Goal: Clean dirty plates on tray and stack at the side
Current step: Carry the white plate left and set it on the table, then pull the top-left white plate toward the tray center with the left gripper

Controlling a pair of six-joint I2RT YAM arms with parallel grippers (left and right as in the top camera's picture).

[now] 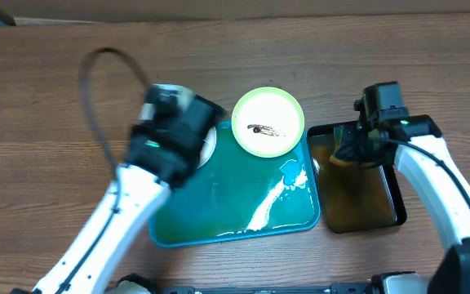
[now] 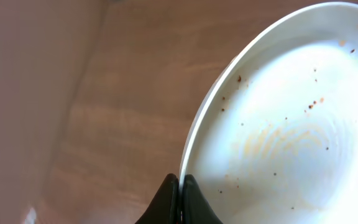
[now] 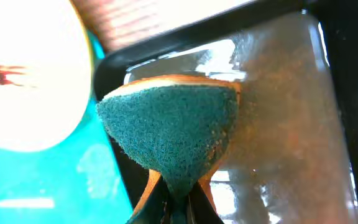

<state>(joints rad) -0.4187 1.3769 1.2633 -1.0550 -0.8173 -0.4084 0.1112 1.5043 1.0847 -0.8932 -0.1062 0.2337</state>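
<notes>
Clamping a speckled white plate (image 2: 291,124) by its rim, my left gripper (image 2: 179,193) mostly hides it overhead. My right gripper (image 3: 179,200) squeezes a sponge (image 3: 173,124) above the black tray (image 3: 353,93). The green plate (image 1: 268,122) rests at the teal tray's (image 1: 219,216) far edge.

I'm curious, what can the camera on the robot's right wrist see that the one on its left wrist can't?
Right wrist only: a teal sponge held over a black tray of brownish liquid, beside the teal tray and a smeared plate. Left wrist only: a white plate with brown specks, gripped at its rim. Both: the arm's own fingers shut on something (left fingers, right fingers), plus wooden table.
</notes>
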